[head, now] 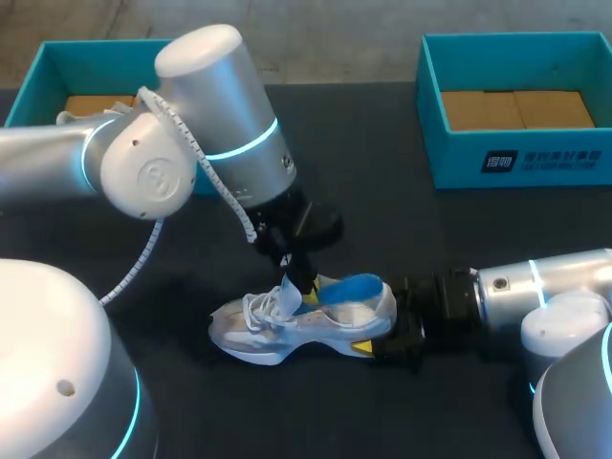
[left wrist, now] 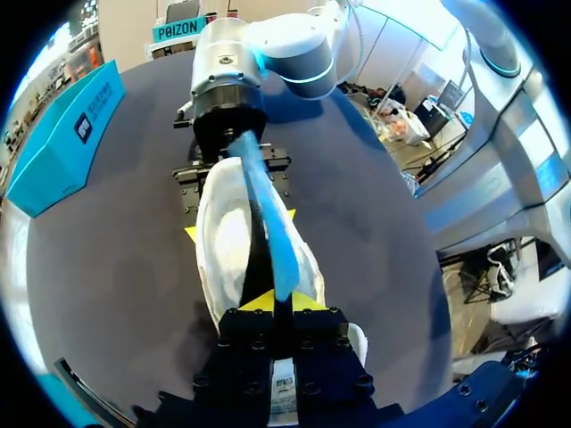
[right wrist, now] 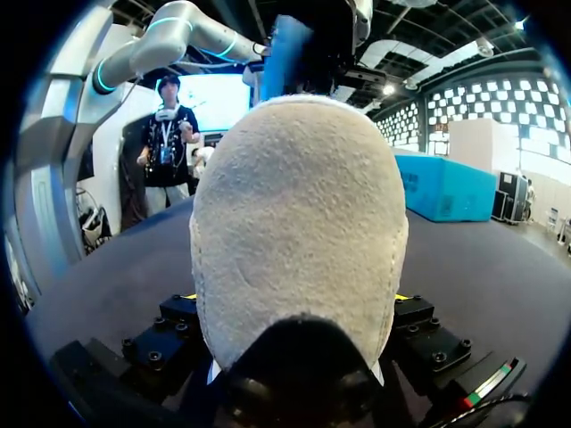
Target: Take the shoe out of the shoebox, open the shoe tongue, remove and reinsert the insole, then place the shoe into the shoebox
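Shoe (head: 306, 325), white, stood near the middle of the table, toe toward the left edge and outside both boxes. My right gripper (head: 382, 344) clamped its heel from both sides. My left gripper (left wrist: 275, 301), above the shoe's opening, pinched the blue insole (left wrist: 268, 205), which stood partly out of the shoe. The right shoebox (head: 516, 158), at the far right corner, bore a dark blue printed label on its side wall. The left shoebox (head: 38, 81) sat at the far left corner.
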Robot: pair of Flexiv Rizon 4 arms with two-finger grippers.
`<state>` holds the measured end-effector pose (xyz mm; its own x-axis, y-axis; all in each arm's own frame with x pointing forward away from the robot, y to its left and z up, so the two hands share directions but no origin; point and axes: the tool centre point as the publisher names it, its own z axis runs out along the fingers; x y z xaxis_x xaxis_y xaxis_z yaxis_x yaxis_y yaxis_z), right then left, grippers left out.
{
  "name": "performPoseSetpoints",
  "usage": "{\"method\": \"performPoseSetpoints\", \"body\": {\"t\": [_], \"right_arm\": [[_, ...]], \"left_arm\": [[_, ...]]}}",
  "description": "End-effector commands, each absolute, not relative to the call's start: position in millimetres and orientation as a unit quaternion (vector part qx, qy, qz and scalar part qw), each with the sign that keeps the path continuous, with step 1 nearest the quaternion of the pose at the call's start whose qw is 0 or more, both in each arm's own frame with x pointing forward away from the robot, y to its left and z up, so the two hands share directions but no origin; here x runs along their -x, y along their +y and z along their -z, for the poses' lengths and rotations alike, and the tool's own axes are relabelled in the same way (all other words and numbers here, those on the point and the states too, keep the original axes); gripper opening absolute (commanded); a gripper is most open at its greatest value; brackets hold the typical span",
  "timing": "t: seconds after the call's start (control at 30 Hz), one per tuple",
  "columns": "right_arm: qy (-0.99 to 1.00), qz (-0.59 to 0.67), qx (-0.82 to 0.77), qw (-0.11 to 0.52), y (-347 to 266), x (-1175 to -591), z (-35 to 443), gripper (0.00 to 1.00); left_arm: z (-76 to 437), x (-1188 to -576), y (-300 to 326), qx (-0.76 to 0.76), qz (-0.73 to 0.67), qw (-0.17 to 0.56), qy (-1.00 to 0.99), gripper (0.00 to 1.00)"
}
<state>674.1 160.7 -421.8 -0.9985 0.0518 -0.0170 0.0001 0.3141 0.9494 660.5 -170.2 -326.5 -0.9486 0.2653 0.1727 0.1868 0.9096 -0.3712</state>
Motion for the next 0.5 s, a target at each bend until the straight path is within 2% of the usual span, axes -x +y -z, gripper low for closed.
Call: {"method": "performPoseSetpoints", "body": {"t": [0.03,0.07,0.13,0.5], "right_arm": [[0.811,-0.584,-0.017,0.023,162,-673,421,0.0],[0.811,-0.584,-0.017,0.023,162,-673,421,0.0],[0.811,-0.584,-0.017,0.023,162,-673,421,0.0],[0.811,-0.584,-0.017,0.023,162,-673,421,0.0]], "left_arm": [[324,-656,-170,0.114,-0.172,0.101,-0.973,0.37],[325,-656,-171,0.114,-0.17,0.1,-0.974,0.42],[325,-655,-172,0.113,-0.168,0.097,-0.974,0.43],[314,-647,-176,0.125,-0.171,0.063,-0.975,0.42]]}}
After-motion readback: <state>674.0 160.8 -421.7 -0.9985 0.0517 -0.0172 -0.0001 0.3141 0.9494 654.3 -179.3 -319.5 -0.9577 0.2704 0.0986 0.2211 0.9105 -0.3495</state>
